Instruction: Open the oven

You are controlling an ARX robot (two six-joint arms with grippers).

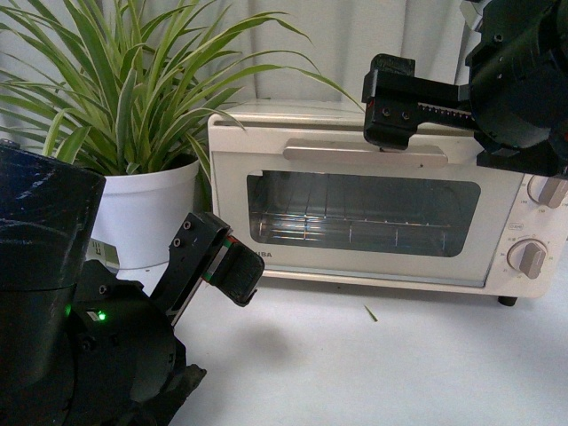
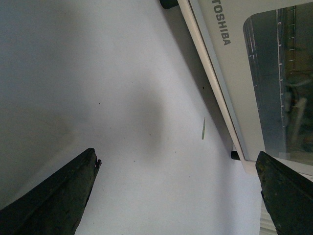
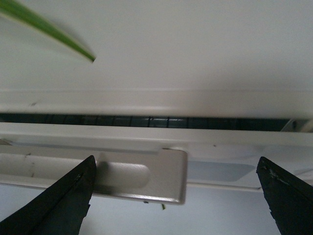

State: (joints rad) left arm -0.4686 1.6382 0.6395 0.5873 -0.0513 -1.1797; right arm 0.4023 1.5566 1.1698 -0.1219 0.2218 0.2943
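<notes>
A leafy green plant (image 1: 133, 98) in a white pot (image 1: 142, 209) stands at the far left on a white counter (image 1: 355, 364). Low in front of the pot, the robot's left gripper (image 1: 222, 262) hangs over the counter, fingers spread wide with nothing between them. Right of the pot sits a cream oven (image 1: 373, 266). Its glass door is upright and a wire rack (image 1: 355, 232) shows inside. The right gripper (image 1: 390, 111) hovers at the bar handle (image 1: 337, 153) along the door's top edge, fingers spread with one end of the handle between them. Two round knobs (image 1: 531, 257) sit at the oven's far right.
</notes>
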